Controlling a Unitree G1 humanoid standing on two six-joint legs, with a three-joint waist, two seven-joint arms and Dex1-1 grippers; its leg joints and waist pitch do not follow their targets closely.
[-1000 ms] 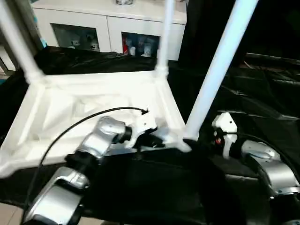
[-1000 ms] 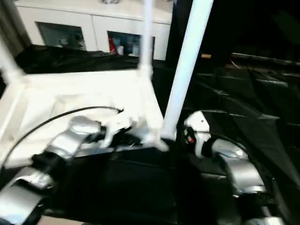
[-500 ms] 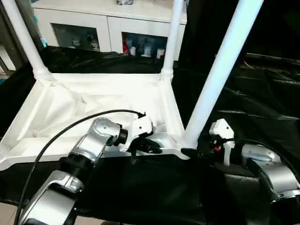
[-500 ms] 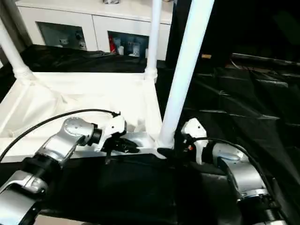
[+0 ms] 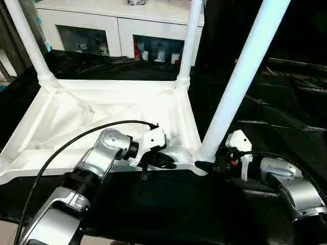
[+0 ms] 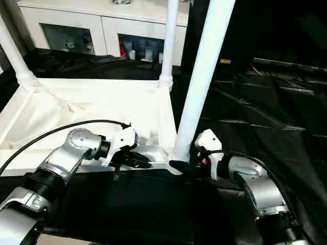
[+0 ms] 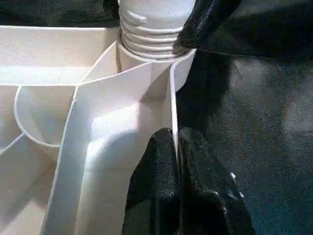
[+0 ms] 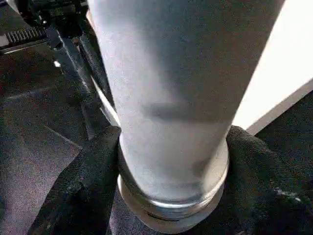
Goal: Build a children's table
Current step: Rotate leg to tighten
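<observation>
1. My head views are sharp and evenly lit from overhead.
2. The white tabletop (image 5: 102,109) glares brightly, washing out its ribs.
3. The black cloth (image 5: 286,102) at 3 o'clock shows sheen.
4. In the right wrist view, the leg (image 8: 171,98) looms soft and shadowed.

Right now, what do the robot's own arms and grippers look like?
Both forearms are rounded silver metal with black joint bands. The left arm has a thin black cable arching over it to a white wrist housing. The left gripper has two black rubbery fingers. The right arm carries a white wrist block with a small red mark, and the right gripper has black textured fingers.
</observation>
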